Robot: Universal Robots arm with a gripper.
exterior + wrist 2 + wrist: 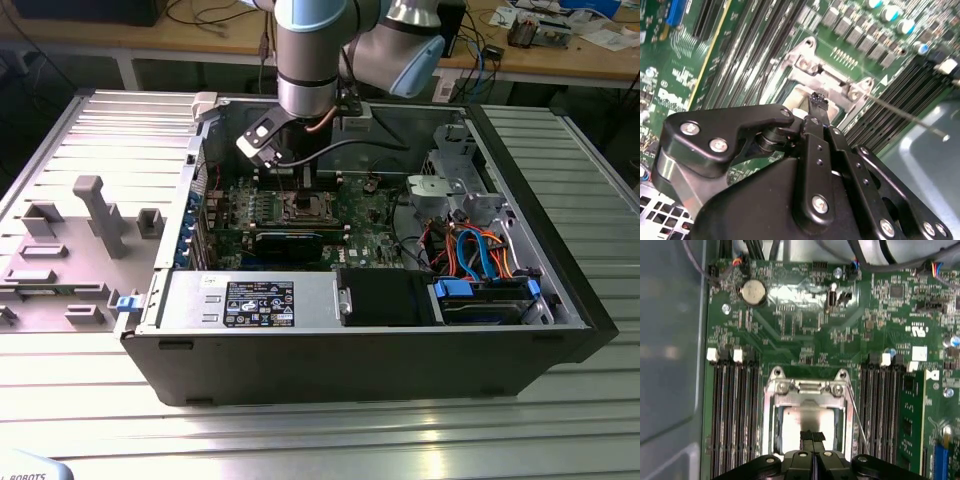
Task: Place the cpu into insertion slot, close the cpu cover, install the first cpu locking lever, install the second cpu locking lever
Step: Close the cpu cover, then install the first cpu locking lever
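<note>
Two black fingertips [808, 436] shut flat against each other, nothing between them, at the end of the gripper [813, 436]. Poised over the window of the cpu cover [770, 415]; cannot tell whether touching or just above. Through that window, the silvery top of the cpu [792, 427], already seated in the insertion slot [303, 207], with the cover lying flat around it. Just beside the socket, one thin wire locking lever [905, 116] standing up at a slant, not latched.

As a chip, probably light, stiff and flat, yet fragile on the underside and over the socket contacts. Best taken by opposite edges, never pressed hard on the face. As a cover, likely thin and springy, so better pushed down near the free edge than pinched. As a lever wire, likely stiff, sprung, narrow and slippery, and best caught near its bent end.

Further out, black finger links and gripper body pointing steeply down into the open computer case [350, 370]. Beyond those, the arm [310, 60] with its wrist near vertical, hanging from the top centre of the exterior view over the green motherboard [805, 325], a little above that frame's middle.
</note>
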